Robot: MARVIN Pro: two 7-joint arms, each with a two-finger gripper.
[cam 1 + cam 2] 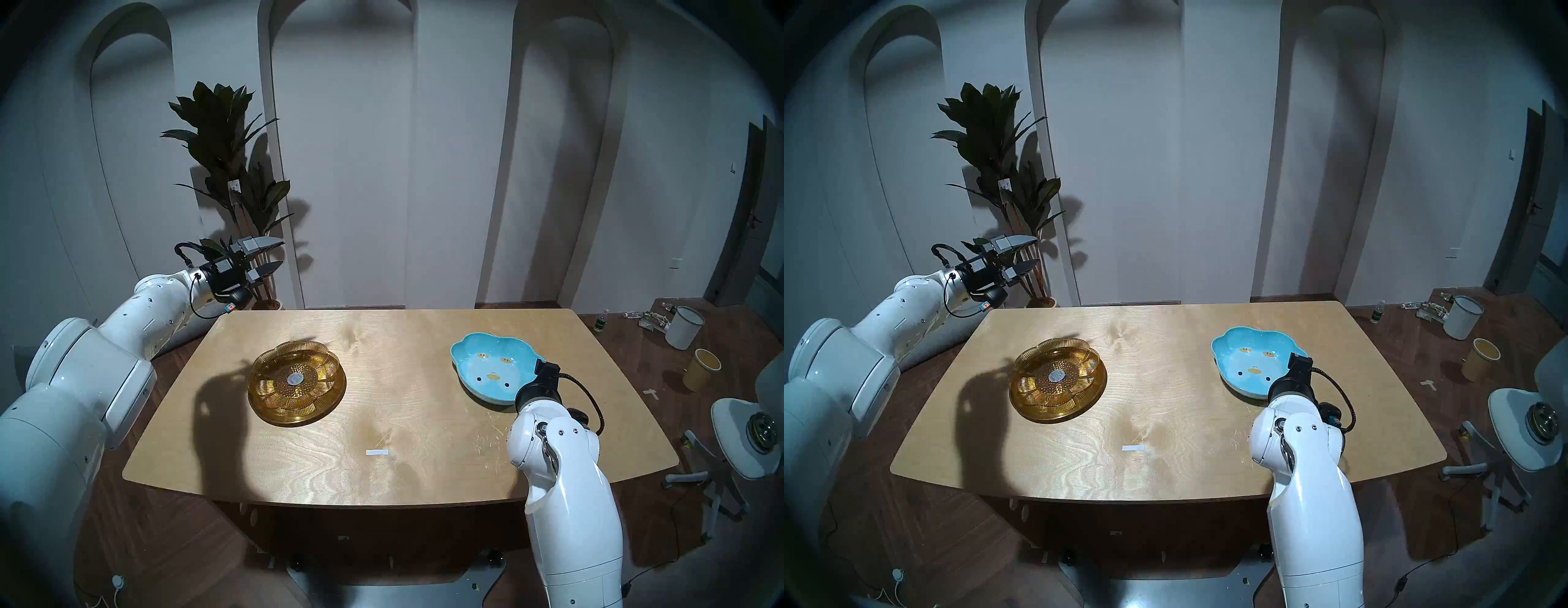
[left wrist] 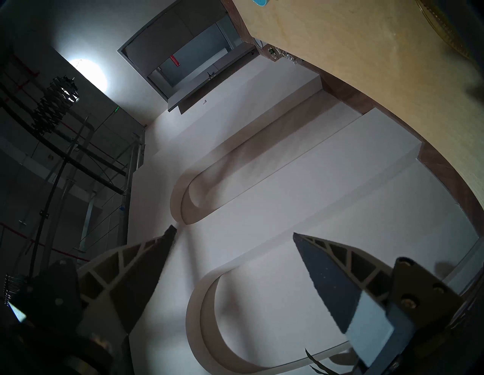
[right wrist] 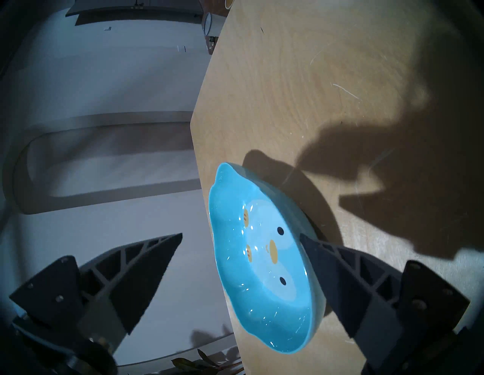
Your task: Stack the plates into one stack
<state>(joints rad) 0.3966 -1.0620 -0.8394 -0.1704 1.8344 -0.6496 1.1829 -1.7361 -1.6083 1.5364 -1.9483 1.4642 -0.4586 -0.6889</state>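
Wooden table (image 1: 424, 458) carries gold plate (image 1: 329, 407), blue dish (image 1: 488, 361), white strip (image 1: 377, 452)

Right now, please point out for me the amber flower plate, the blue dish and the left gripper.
amber flower plate (image 1: 295, 379): head stereo left view, on its grey centre sticker.
blue dish (image 3: 264, 264): right wrist view, on its glazed inner floor.
left gripper (image 1: 281, 254): head stereo left view, midway between the fingertips.

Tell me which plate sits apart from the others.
The light-blue lobed dish, alone on the table's right side by the right gripper. The amber flower plate rests on the gold plate at left.
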